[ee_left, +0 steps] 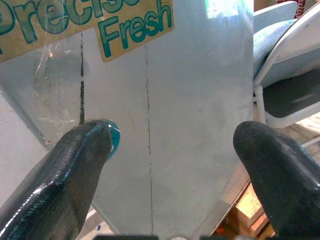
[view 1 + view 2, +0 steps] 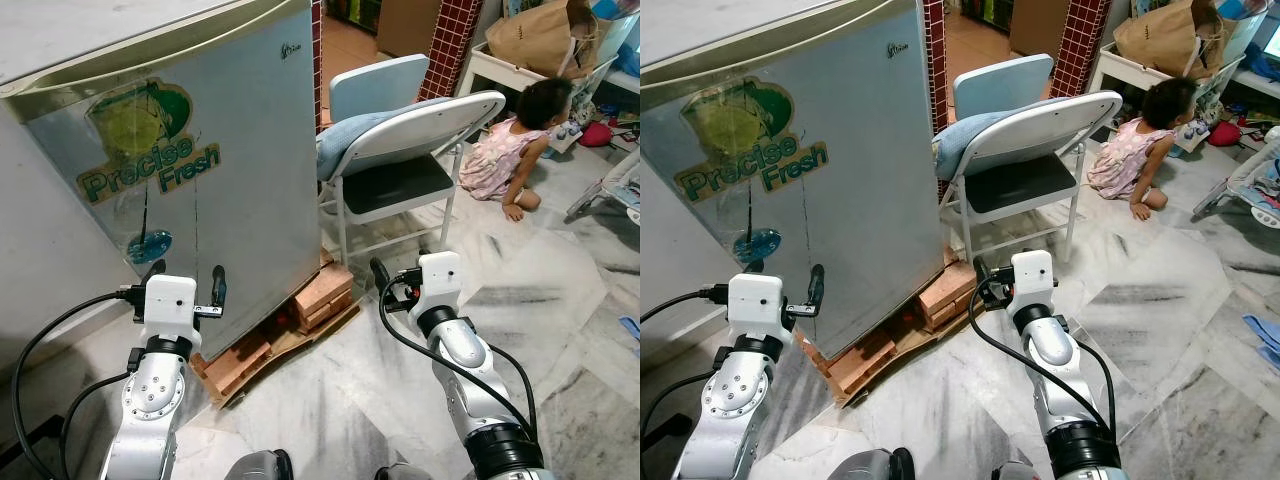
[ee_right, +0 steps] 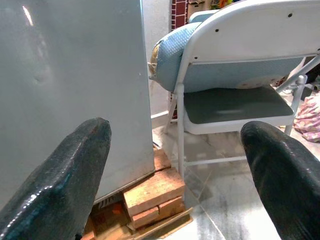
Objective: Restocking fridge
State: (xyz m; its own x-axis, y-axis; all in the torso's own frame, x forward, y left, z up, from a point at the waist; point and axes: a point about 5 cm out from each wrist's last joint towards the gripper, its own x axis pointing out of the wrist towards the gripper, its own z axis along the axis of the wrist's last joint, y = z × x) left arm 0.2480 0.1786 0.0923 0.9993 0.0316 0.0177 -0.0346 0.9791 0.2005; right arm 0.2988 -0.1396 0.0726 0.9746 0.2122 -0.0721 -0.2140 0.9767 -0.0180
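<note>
Pale grey-blue metal fridge (image 2: 200,150) with a "Precise Fresh" sticker (image 2: 150,160) stands shut on stacked bricks (image 2: 322,293) and flattened cardboard on the marble floor (image 2: 560,330). Left gripper (image 2: 182,283) hovers close before the door's lower corner, fingers (image 1: 65,175) spread wide, holding nothing. Right gripper (image 2: 398,274) hangs open and empty beside the bricks, facing a white folding chair (image 2: 410,150); a child (image 2: 510,140) sits beyond.

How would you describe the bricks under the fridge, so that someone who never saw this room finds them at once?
Start at the big pale grey fridge with the "Precise Fresh" sticker. Go down to its bottom corner nearest the white folding chair. There the stacked reddish-orange bricks prop it up on flattened cardboard, the only warm-coloured blocks on the grey marble floor.
</note>
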